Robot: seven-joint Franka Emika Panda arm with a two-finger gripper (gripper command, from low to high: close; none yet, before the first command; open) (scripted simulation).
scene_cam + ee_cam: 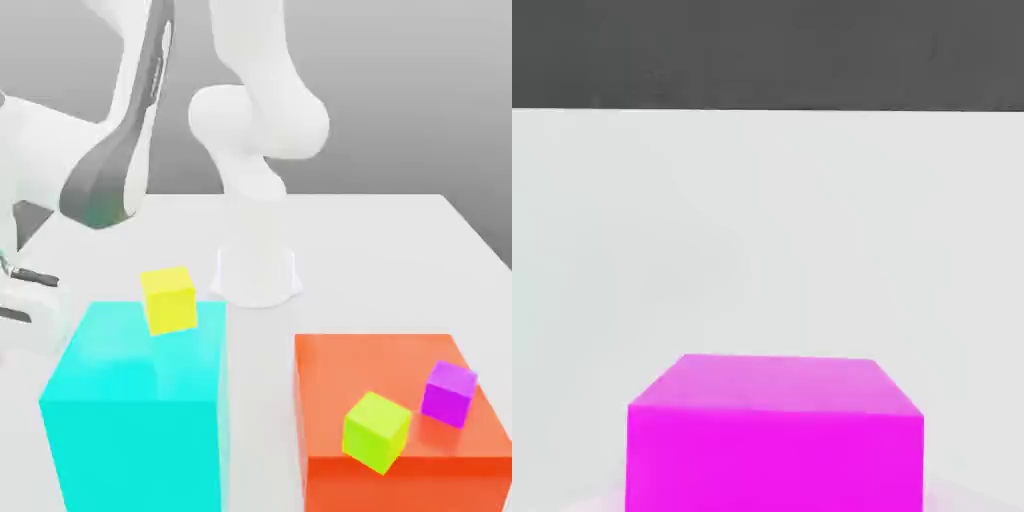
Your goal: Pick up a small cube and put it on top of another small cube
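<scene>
The small cube (774,435), plain pink-magenta, sits very close in front of the hand camera, just over the white table. My gripper (25,296) is at the exterior view's far left edge, low beside the big cyan block (120,380), and it is shut on this cube. In the exterior view the hand hides the cube. Another small cube, violet-purple (449,392), rests on the big orange block (350,370) at the exterior view's right.
A yellow small cube (168,299) lies on the back edge of the cyan block. A yellow-green one (376,431) lies tilted on the orange block beside the violet cube. The arm's white base (258,272) stands behind the two blocks on the white table (400,260).
</scene>
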